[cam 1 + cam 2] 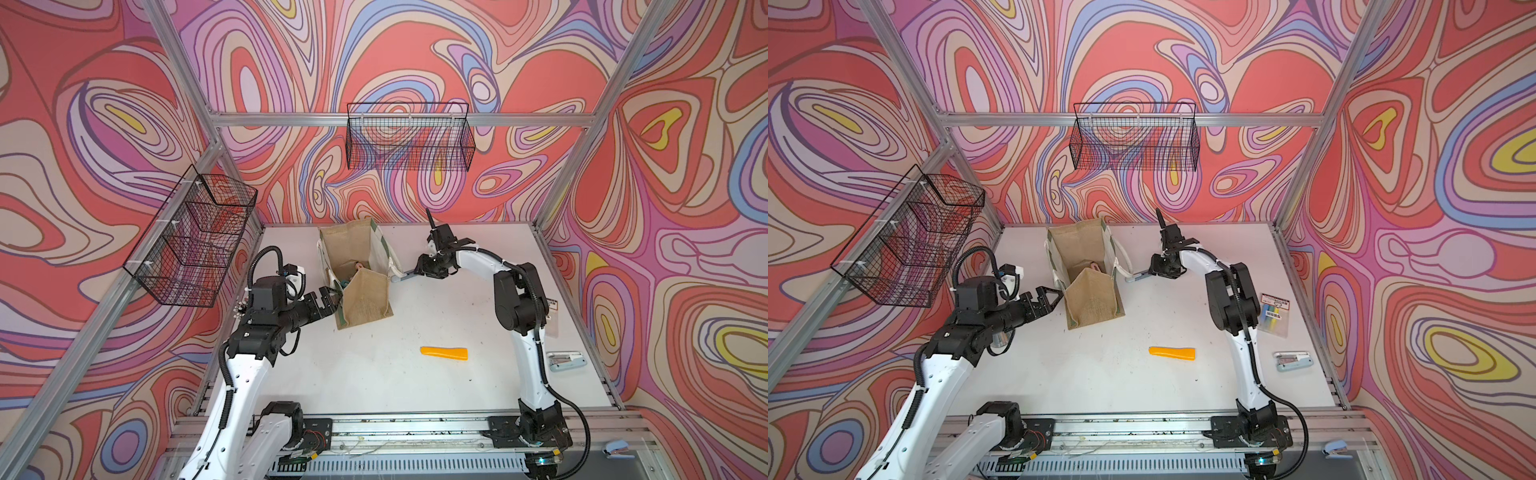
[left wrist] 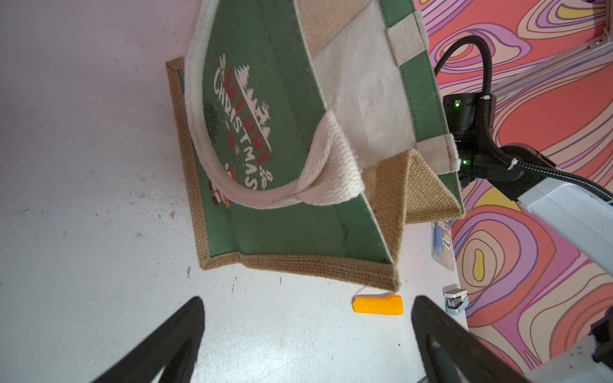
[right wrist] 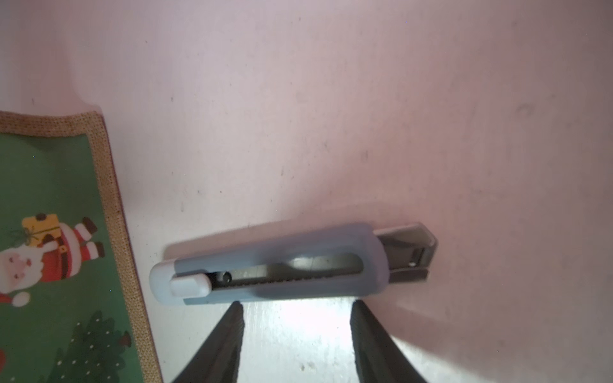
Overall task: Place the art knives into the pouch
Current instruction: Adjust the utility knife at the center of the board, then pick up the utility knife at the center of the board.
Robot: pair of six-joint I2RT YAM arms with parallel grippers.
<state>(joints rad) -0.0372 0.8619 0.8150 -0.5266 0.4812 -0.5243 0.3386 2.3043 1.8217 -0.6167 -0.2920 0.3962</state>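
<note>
Grey art knife (image 3: 275,265) flat on desk (image 1: 374,374), just beside pouch (image 1: 365,299); R claw (image 3: 297,304) part-spread, empty, tips at its flank, prob. to grasp; L claw (image 2: 308,298) wide, empty, near pouch, likely to steady it.

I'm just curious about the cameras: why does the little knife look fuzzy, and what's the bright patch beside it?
Right wrist view: the art knife is soft, and the white patch at the right gripper is glare on the table. Left wrist view: the pouch print is sharp, the left gripper dark and blurred.
</note>
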